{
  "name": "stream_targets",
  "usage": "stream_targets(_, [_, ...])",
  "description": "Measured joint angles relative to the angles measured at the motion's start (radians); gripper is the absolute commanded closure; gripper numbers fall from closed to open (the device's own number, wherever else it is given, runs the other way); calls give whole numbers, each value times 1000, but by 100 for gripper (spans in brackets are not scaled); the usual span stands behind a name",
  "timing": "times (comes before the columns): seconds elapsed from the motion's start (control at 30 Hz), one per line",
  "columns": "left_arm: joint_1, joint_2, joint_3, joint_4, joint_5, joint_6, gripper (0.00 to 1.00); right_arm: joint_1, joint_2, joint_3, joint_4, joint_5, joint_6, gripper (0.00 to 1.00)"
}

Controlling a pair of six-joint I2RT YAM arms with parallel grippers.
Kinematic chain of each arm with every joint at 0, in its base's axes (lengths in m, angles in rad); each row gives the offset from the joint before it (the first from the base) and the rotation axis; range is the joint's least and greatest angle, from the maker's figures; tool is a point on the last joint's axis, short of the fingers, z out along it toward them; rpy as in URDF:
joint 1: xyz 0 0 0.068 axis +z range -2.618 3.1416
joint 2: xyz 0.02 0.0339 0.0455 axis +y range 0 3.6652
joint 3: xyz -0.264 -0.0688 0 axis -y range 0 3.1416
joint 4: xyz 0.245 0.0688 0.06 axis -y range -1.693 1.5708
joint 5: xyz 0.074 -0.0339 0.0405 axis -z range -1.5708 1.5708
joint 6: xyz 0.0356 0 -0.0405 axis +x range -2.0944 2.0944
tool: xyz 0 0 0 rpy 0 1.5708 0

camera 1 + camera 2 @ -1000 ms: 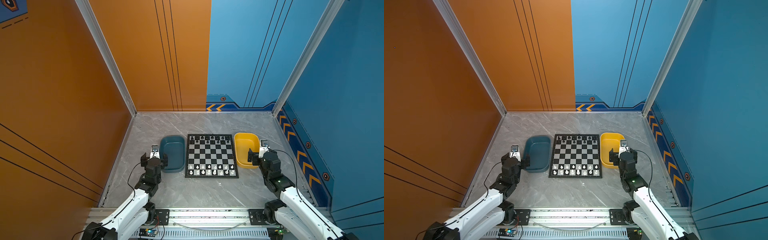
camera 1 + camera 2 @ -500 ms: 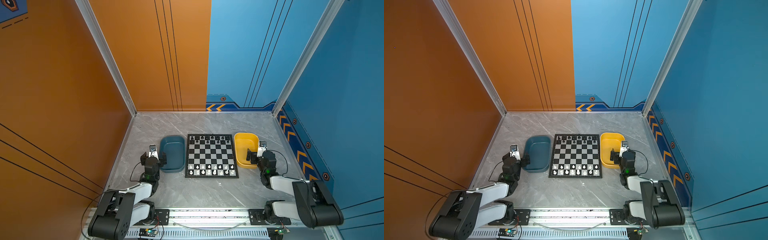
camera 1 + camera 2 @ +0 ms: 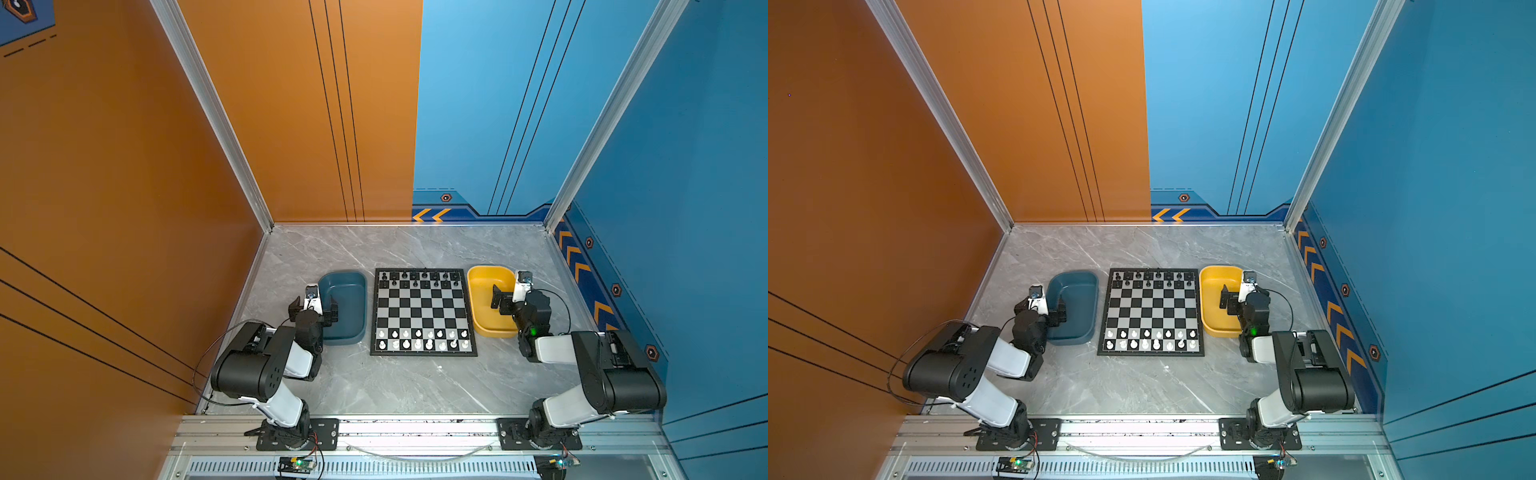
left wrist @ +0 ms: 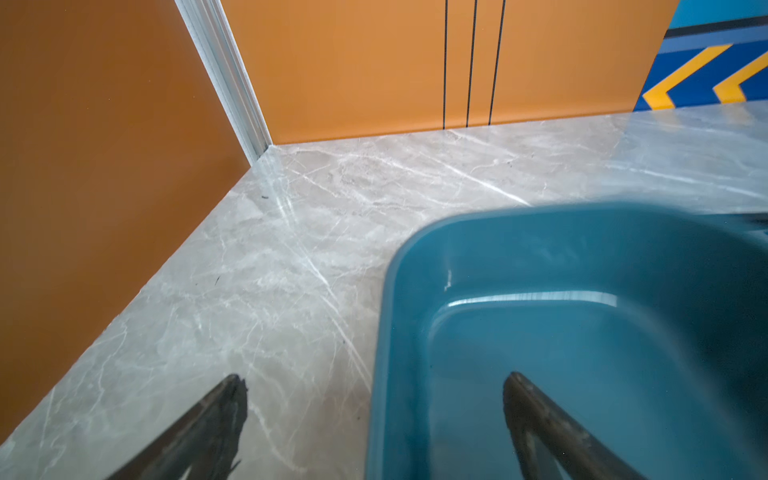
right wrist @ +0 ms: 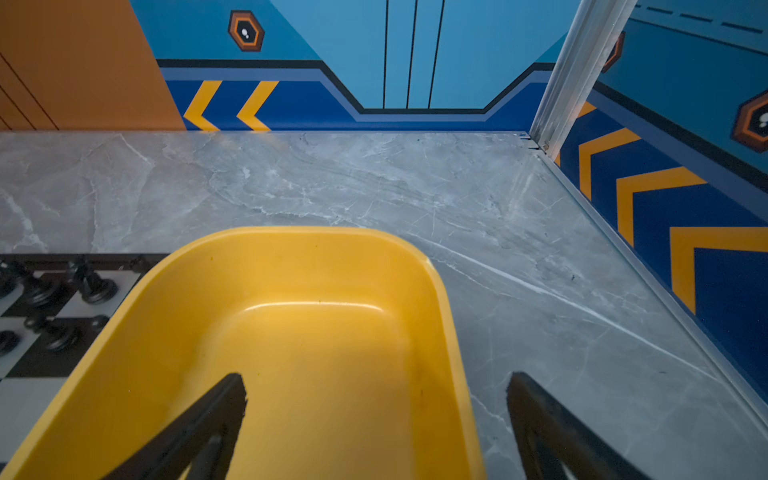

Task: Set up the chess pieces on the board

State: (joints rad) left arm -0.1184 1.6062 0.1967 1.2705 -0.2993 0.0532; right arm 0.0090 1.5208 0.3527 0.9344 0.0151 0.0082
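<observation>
Grey marble tabletop (image 3: 415,382) is sitting inside a booth w/ orange + blue walls. The board (image 3: 423,309) is lying flat mid-table in both top views, btwn the teal tray (image 3: 349,276) on its left & the yellow tray (image 3: 482,282) on its right. Both trays are sitting just beside its frame.

The chess pieces are all standing on the board. The white ones (image 3: 417,333) are filling the 2 rows nearest my bases, and the black ones (image 3: 424,279) are lining the 2 far rows. They're too small to tell which piece is which.

I'm holding my left gripper (image 3: 315,302) at the teal tray's left edge, fingers spread wide & gripping nothing. In the left wrist view one finger (image 4: 224,415) is hanging over marble and the other (image 4: 540,415) over the tray's inside.

I'm holding my right gripper (image 3: 1241,297) at the yellow tray's right edge, fingers likewise wide apart w/ nothing btwn them. In the right wrist view one finger (image 5: 216,415) is hanging over the tray's inside and the other (image 5: 540,415) over marble. A few black pieces are showing past the tray.

Both my arms are reaching forward w/ elbows bent high.
</observation>
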Motion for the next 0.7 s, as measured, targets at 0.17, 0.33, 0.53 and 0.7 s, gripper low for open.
stream_targets(0.17, [12,-21,116,-150,19,-1,2,-9,0,10,-23,-15,14,0])
stream_targets(0.33, [36,-30,157,-238,21,-13,2,20,0,10,-39,58,19,0])
stream_targets(0.53, [39,-30,157,-291,21,-20,2,39,0,10,-40,121,21,0])
stream_targets(0.7, [40,-30,158,-296,21,-24,2,31,0,13,-51,121,26,0])
